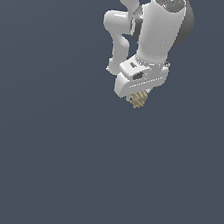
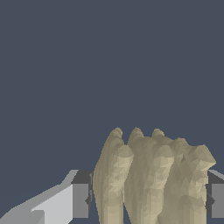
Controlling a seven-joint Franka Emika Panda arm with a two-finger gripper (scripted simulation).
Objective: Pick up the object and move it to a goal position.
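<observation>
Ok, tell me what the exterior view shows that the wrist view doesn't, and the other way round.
Only the exterior view shows the white arm itself reaching down, with the end effector seen from outside and just a small tan tip poking out below it. Only the wrist view shows the object close up, its blunt finger-like spikes plain, sitting between the two dark finger pads, which press its sides. Both share the tan object in the end effector and the plain dark blue-grey background.
</observation>
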